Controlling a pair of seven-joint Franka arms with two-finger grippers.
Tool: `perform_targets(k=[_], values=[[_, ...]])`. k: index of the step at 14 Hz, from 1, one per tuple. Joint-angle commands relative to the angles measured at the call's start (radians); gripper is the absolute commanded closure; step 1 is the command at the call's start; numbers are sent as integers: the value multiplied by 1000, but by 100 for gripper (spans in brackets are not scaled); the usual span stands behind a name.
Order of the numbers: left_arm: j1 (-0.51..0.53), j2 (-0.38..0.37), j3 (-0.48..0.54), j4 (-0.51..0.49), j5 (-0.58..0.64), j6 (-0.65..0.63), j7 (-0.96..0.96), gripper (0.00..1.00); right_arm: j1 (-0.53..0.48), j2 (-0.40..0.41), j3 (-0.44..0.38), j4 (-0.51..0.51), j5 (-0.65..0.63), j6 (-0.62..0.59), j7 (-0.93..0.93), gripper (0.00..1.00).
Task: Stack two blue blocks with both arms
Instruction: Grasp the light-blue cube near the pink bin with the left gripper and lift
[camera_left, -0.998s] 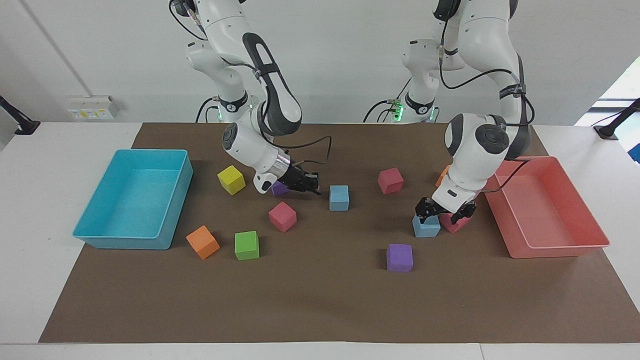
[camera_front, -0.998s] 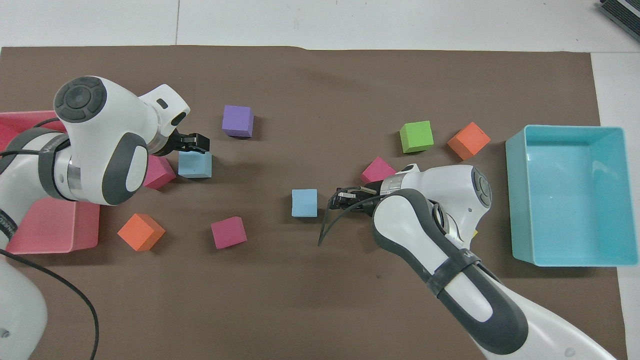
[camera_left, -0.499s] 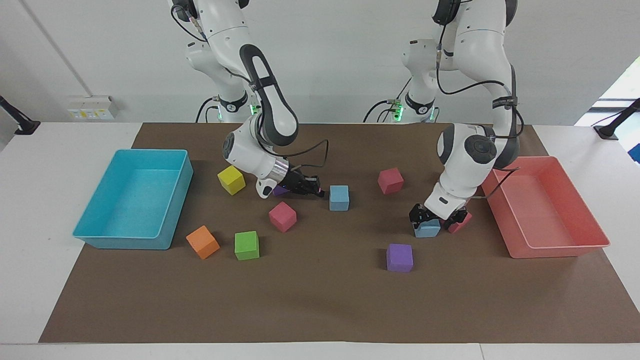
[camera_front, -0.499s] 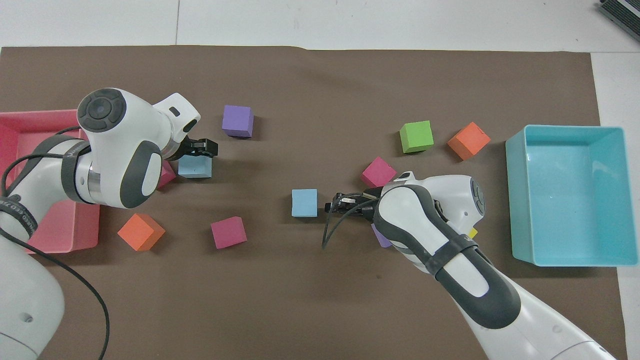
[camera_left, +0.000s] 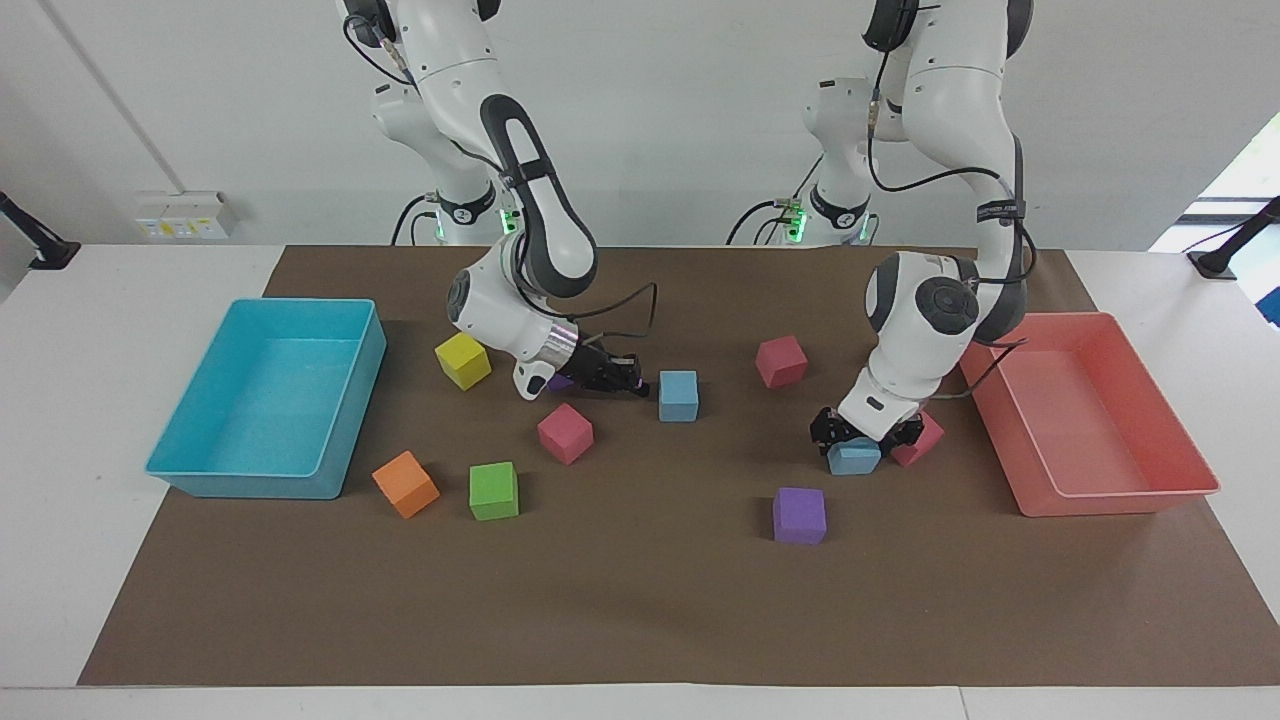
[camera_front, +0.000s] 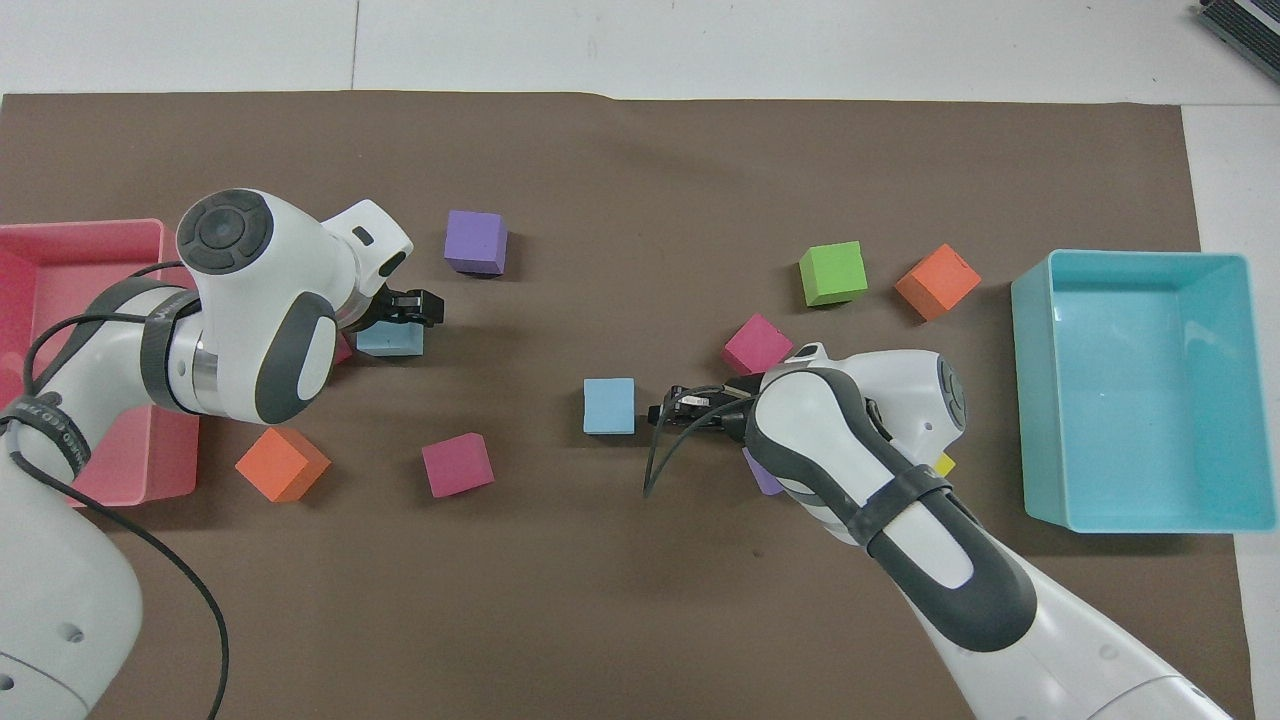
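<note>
We see the left end effector (camera_left: 866, 434) open, its fingers straddling one blue block (camera_left: 853, 457) on the brown mat (camera_left: 640, 600) near the pink tray (camera_left: 1090, 500). The right end effector (camera_left: 632, 381) is closed, empty, just beside the other blue block (camera_left: 678, 395).

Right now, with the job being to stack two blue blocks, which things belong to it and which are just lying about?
Belong to the job:
- blue block beside the right claw
- blue block under the open left claw

Just lying about:
- purple cube
- green cube
- yellow cube
- turquoise tray
- pink tray
</note>
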Motion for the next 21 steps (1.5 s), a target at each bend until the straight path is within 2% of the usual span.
perform_targets(k=[1, 4, 7, 8, 12, 16, 19, 21], values=[[-17, -13, 17, -19, 40, -3, -24, 5, -4, 0, 8, 1, 68, 20, -78, 100], [-14, -10, 17, -5, 80, -19, -21, 37, -1, 0, 8, 4, 71, 18, -94, 100], [-12, -10, 16, 7, 83, -23, -21, 81, 2, 8, 8, 19, 73, 18, -94, 100], [-12, -10, 16, 15, 83, -28, -20, 99, 2, 21, 8, 24, 71, 14, -100, 100], [-23, -32, 7, 82, 80, -91, -21, 100, 7, 28, 8, 35, 73, 18, -102, 100], [-103, -96, 8, 105, 72, -156, -42, 100, 9, 28, 8, 35, 73, 18, -103, 100], [-188, -84, 8, 200, 72, -267, -159, 100, 13, 28, 8, 35, 73, 18, -103, 100], [-250, -84, 7, 216, 71, -287, -229, 100, 13, 28, 8, 35, 73, 20, -102, 100]])
